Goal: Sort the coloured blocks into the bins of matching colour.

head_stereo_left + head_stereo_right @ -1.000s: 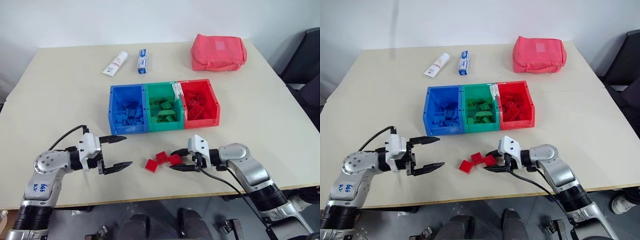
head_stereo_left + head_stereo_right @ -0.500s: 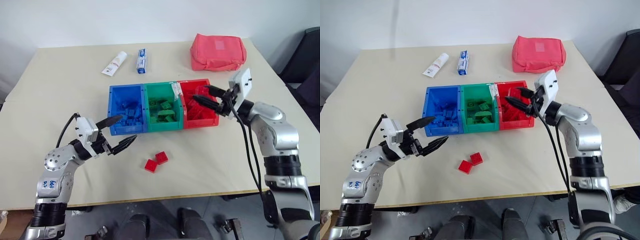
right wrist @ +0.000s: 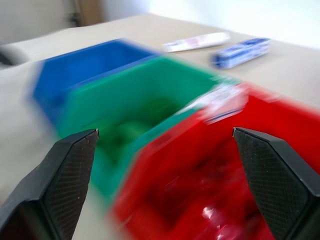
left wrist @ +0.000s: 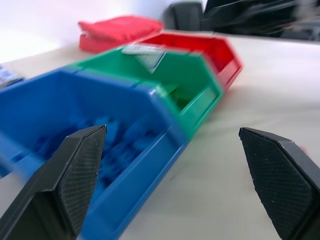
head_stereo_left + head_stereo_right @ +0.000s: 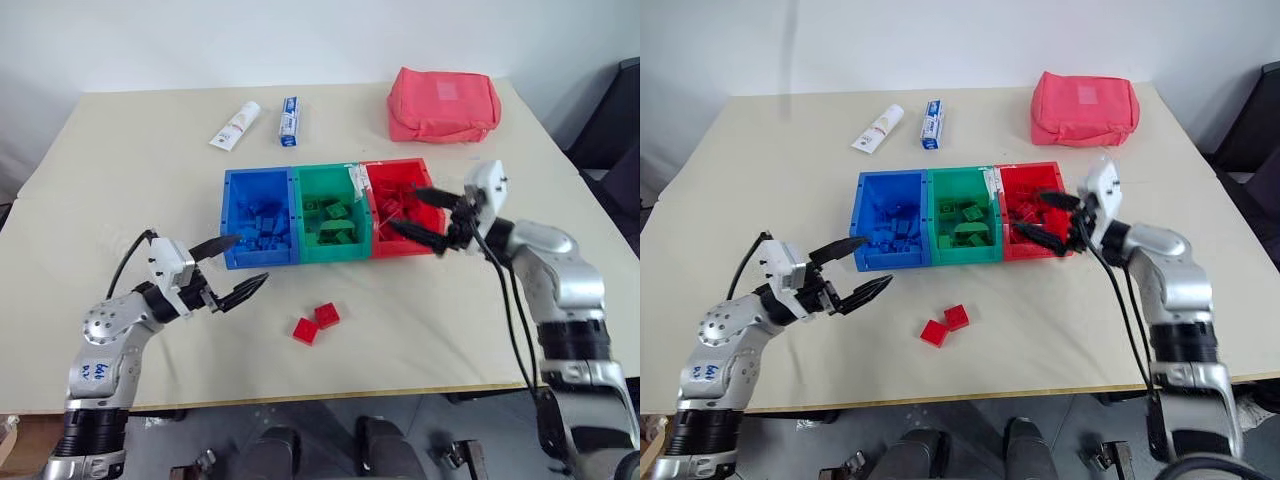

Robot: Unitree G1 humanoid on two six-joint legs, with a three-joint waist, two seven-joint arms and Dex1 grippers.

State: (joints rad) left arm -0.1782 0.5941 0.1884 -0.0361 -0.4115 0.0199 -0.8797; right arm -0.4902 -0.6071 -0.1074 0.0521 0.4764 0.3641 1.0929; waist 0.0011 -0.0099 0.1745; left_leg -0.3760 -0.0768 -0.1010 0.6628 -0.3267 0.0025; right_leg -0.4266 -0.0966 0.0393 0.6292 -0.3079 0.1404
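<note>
Table (image 5: pixel 130 180): red bin (image 5: pixel 432 212) holds red blocks (image 5: pixel 395 208).

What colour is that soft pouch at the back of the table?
Red pouch, clearest in the left eye view.

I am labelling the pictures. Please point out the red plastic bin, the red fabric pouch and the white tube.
red plastic bin (image 5: pixel 424 175): left eye view, right wall.
red fabric pouch (image 5: pixel 445 103): left eye view, top face.
white tube (image 5: pixel 236 125): left eye view, middle.

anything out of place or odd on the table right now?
Two red blocks lie loose on the table in front of the bins, not yet sorted. A white label sits tilted on the rim between the green and red bins. Nothing looks spilled or damaged.
</note>
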